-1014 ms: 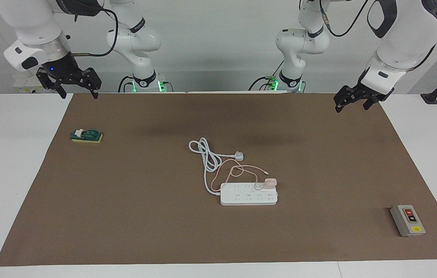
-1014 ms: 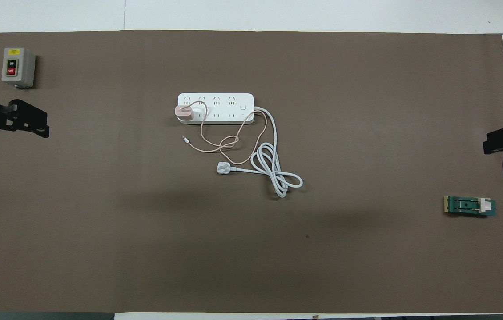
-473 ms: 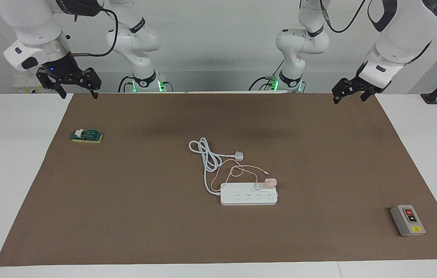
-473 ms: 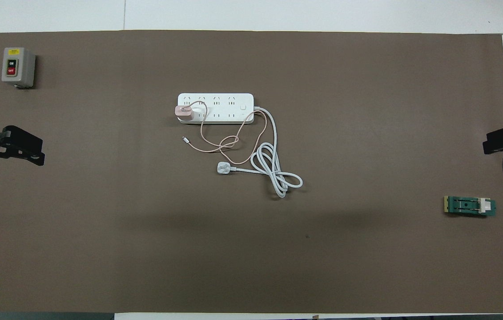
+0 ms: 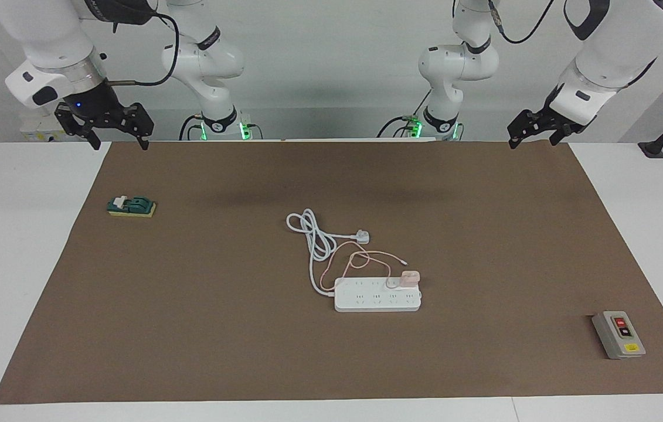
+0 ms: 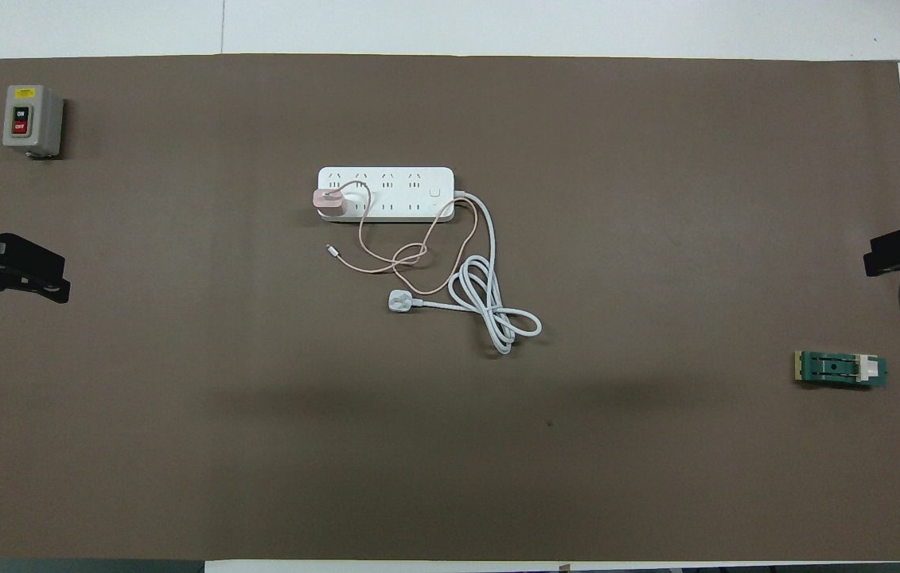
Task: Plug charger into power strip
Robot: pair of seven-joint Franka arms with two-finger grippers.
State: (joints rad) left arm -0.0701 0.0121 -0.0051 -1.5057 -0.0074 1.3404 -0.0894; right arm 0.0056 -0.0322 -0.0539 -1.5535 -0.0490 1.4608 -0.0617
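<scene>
The strip [image 5: 377,295] lies flat near the middle of the brown mat [image 5: 190,305]. The charger [image 5: 410,278] sits on the strip's end toward the left arm, in the socket row nearer to the robots. Its thin pink cable [image 5: 360,258] loops over the strip and onto the mat. The strip's thick white cord [image 5: 313,240] coils nearer to the robots and ends in a white plug [image 5: 363,237] lying on the mat.

The left gripper [image 5: 533,130] hangs with fingers spread and empty over the middle of the mat's edge at the left arm's end. The right gripper [image 5: 114,132] hangs over the middle of the mat's edge at the right arm's end, fingers spread, holding nothing.

A grey button box [image 5: 618,334] and a green switch [image 5: 131,206] rest on the mat, well apart from the strip.
</scene>
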